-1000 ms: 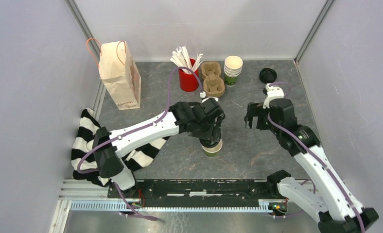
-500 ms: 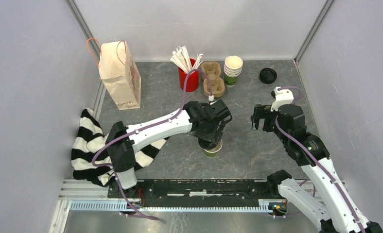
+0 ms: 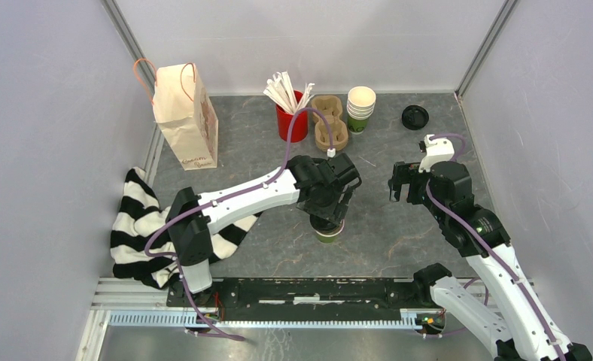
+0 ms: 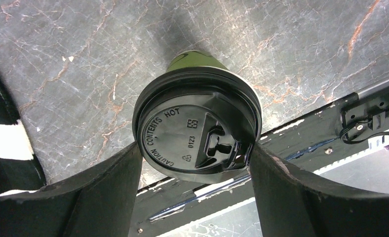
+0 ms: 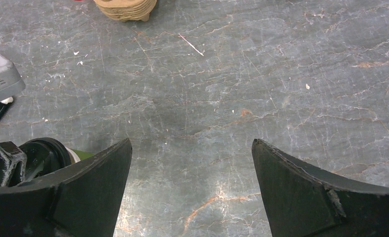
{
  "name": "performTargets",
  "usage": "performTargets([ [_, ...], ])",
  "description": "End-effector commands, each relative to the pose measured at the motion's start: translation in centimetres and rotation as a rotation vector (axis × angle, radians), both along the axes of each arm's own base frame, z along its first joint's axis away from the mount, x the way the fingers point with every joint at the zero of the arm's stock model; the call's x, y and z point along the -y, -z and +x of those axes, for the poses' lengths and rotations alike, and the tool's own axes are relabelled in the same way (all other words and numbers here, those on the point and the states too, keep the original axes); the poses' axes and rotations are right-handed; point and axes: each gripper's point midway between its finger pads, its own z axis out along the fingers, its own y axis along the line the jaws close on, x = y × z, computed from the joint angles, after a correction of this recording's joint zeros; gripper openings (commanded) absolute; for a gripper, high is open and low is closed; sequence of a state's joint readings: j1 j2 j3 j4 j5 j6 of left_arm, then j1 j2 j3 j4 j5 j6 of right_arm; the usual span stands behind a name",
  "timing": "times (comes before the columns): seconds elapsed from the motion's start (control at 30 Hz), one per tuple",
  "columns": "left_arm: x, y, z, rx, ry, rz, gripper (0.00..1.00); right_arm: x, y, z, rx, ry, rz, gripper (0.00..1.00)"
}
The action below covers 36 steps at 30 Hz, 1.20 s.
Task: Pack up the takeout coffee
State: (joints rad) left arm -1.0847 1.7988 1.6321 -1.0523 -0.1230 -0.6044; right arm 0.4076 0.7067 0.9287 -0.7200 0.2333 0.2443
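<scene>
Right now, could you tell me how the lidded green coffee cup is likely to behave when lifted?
The paper cup narrows downward, so it probably tips easily. If the left hand pinches only the plastic lid, it might pop off.

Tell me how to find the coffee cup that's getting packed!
Look at the front middle of the grey marbled table, where the left arm's black end effector is open. Under it stands a small green paper cup with a round black plastic lid. The stacked green paper cups at the back have no lids, and the lone black lid near them has no cup.
</scene>
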Motion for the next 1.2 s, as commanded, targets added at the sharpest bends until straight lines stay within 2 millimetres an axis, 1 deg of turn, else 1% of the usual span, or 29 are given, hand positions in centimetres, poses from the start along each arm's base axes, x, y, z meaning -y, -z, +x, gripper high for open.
performTargets([
  [0.0, 0.8, -0.7, -0.2, 0.007, 0.061, -0.015, 0.82, 0.2, -0.2, 0.3, 0.019, 0.009, -0.008, 0.98],
  [0.13, 0.8, -0.3, -0.3, 0.001, 0.064, -0.005, 0.83, 0.2, 0.0, 0.3, 0.014, 0.007, -0.01, 0.98],
  [0.33, 1.2, -0.5, -0.1, 0.005, 0.07, -0.011, 0.84, 0.1, 0.2, 0.3, 0.011, 0.006, -0.009, 0.98],
  [0.67, 1.2, -0.5, -0.2, 0.006, 0.077, -0.008, 0.85, 0.0, 0.7, 0.3, 0.003, -0.001, -0.009, 0.98],
  [0.8, 1.3, -0.7, -0.1, 0.008, 0.075, -0.012, 0.89, -0.2, 1.1, 0.3, -0.007, -0.008, -0.005, 0.98],
  [0.9, 1.2, -1.2, 0.0, 0.018, 0.069, -0.017, 0.94, -0.6, 1.6, 0.2, -0.021, -0.024, 0.005, 0.98],
  [0.97, 1.2, -1.8, 0.0, 0.028, 0.062, -0.03, 0.98, -1.6, 2.1, 0.2, -0.048, -0.046, 0.049, 0.98],
  [1.03, 1.2, -2.5, 0.0, 0.035, 0.054, -0.047, 1.0, -3.4, 2.6, 0.3, -0.081, -0.102, 0.112, 0.98],
  [1.13, 0.4, -3.5, -0.3, 0.038, 0.028, -0.054, 1.0, -5.8, 4.2, 0.2, -0.173, -0.184, 0.189, 0.98],
  [1.17, -0.1, -4.2, -0.5, 0.045, 0.013, -0.068, 1.0, -6.3, 4.9, 0.1, -0.213, -0.212, 0.199, 0.97],
])
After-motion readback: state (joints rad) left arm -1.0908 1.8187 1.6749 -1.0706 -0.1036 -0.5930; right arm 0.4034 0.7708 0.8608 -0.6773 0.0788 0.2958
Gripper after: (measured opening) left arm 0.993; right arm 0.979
